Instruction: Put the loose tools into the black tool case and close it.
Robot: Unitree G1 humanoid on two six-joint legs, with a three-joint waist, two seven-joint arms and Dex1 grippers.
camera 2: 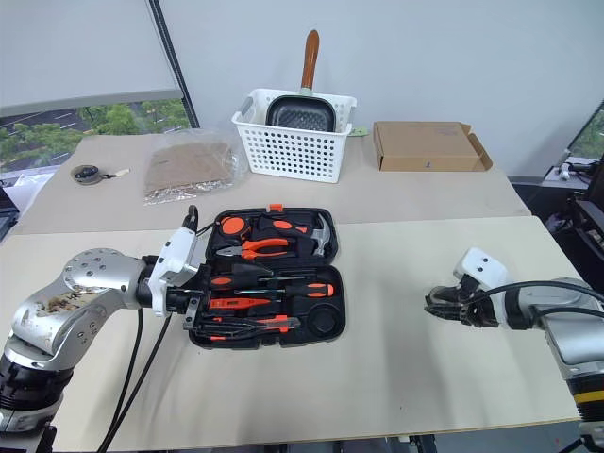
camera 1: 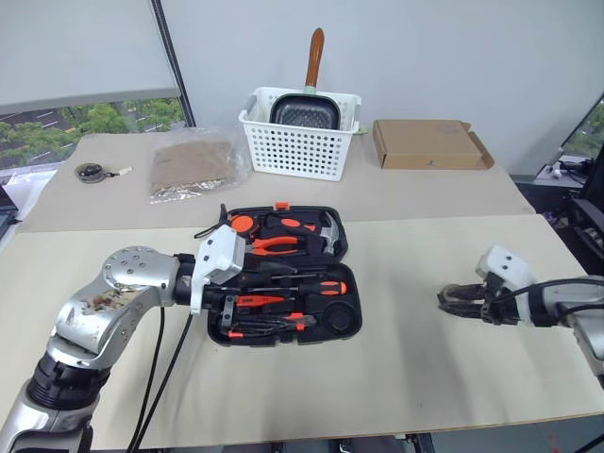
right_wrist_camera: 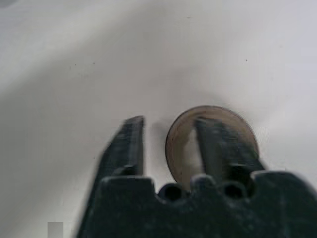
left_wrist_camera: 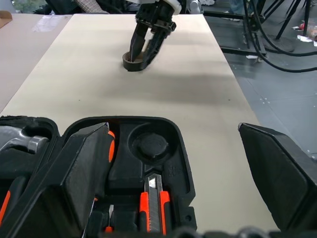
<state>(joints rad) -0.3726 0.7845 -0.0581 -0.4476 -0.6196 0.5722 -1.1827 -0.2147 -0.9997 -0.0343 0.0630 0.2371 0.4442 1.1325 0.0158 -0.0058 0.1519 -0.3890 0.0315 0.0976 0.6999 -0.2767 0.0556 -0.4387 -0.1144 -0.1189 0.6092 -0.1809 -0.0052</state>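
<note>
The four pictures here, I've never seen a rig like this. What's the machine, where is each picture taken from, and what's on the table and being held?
It is a humanoid robot with two arms, each ending in two black jaws. The two wide pictures come from cameras in its head, looking down over its arms. The other two come from cameras on its wrists, looking along each arm's own jaws.

On the beige table lies an open black plastic tool case with orange-and-black tools in its recesses. Behind it stand a white slotted basket and a flat cardboard box.

The left jaws stand wide apart over the case and hold nothing. The right jaws are down at a small brownish tape ring on the table, one inside it and one outside, not yet pinching it.
</note>
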